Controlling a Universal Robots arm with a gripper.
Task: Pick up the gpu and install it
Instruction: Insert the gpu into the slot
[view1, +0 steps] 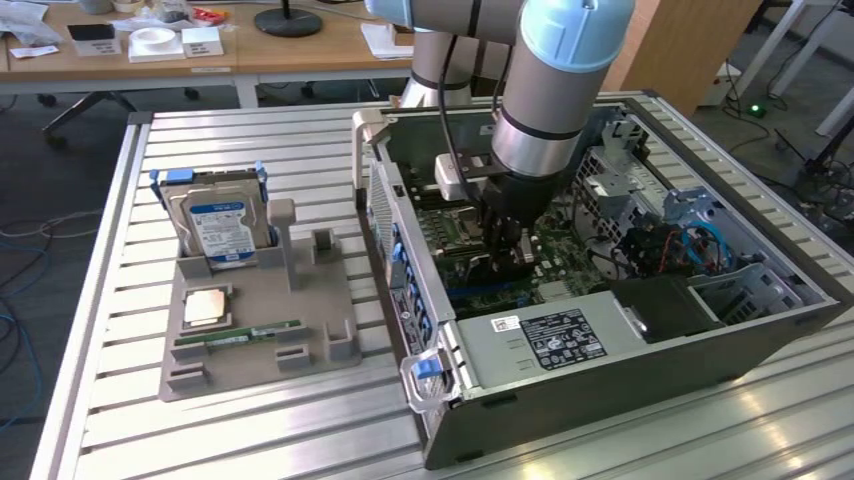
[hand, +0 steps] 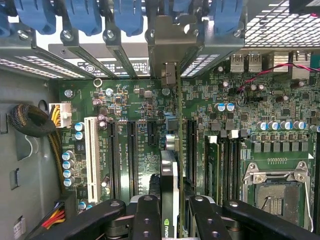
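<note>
- gripper (hand: 170, 220) with black fingers (hand: 146, 220) partly closed, clamped on thin green-and-black gpu card with silver end bracket (hand: 170, 185), held edge-on
- card standing upright over green motherboard (hand: 145, 107), among black expansion slots (hand: 132, 155), inside open grey computer case (view1: 641, 380)
- bracket end reaching toward blue-clipped rear slot covers (hand: 120, 20)

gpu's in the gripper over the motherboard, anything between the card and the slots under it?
Nothing visible. The gripper holds the gpu edge-on above the motherboard; the expansion slots beside it look bare. The slot directly beneath the card is hidden by the card itself.
</note>
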